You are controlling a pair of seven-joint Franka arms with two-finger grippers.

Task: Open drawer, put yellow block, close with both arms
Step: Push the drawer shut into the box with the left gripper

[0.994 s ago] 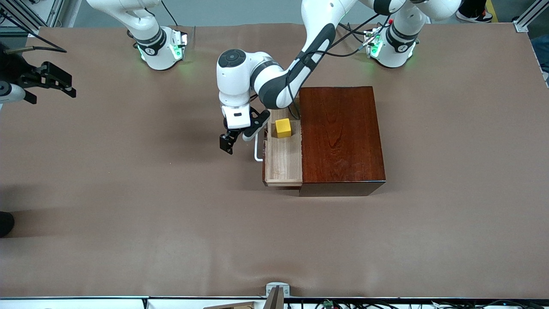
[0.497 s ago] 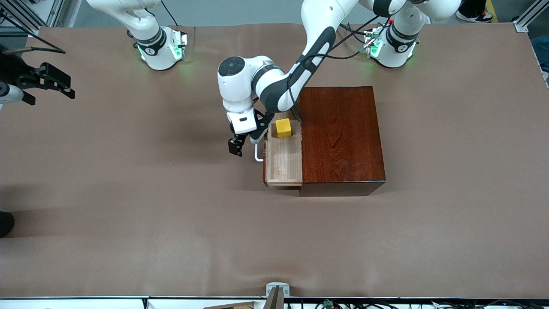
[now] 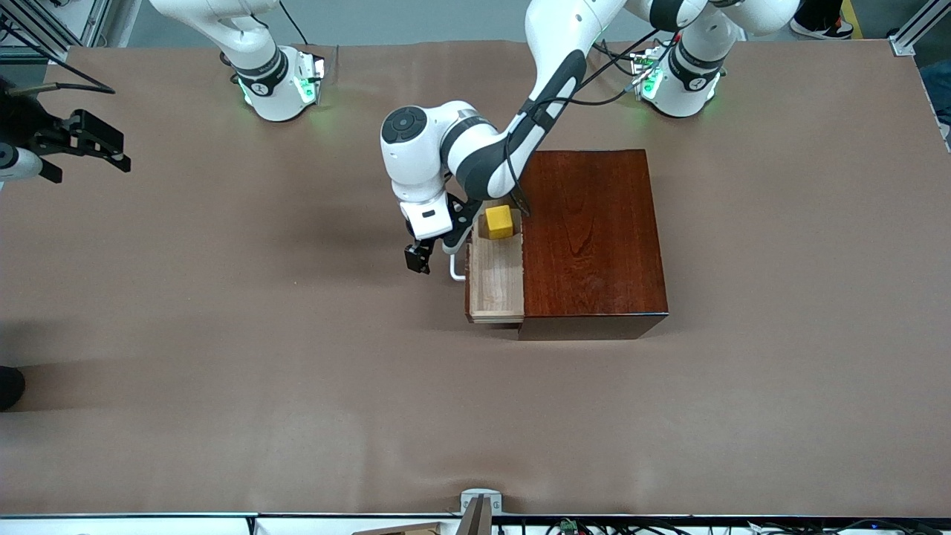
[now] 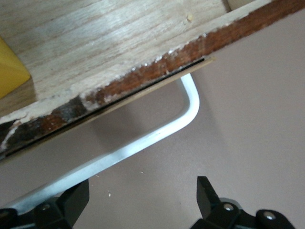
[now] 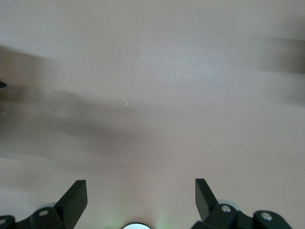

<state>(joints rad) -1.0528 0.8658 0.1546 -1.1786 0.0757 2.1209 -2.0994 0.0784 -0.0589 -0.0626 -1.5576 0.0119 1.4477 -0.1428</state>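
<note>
The drawer (image 3: 494,286) stands partly open from the dark mahogany box (image 3: 591,238). The yellow block (image 3: 499,221) lies in the drawer's pale tray, at the end farther from the front camera. My left gripper (image 3: 437,249) is open, in front of the drawer, at the white bar handle (image 3: 455,269). In the left wrist view one finger (image 4: 71,202) overlaps the handle (image 4: 143,143), the other finger (image 4: 209,195) is off it, and the block's corner (image 4: 9,71) shows in the tray (image 4: 95,43). My right gripper (image 3: 104,145) is open and empty, waiting over the right arm's end of the table.
The brown table (image 3: 297,371) spreads wide on all sides of the box. The right wrist view shows only bare table (image 5: 152,95) under the open right gripper (image 5: 140,200). The left arm's elbow hangs over the drawer's end nearest the bases.
My left gripper has moved toward the box against the handle. The drawer has slid partway in, and the yellow block has gone with it. The right arm has barely moved.
</note>
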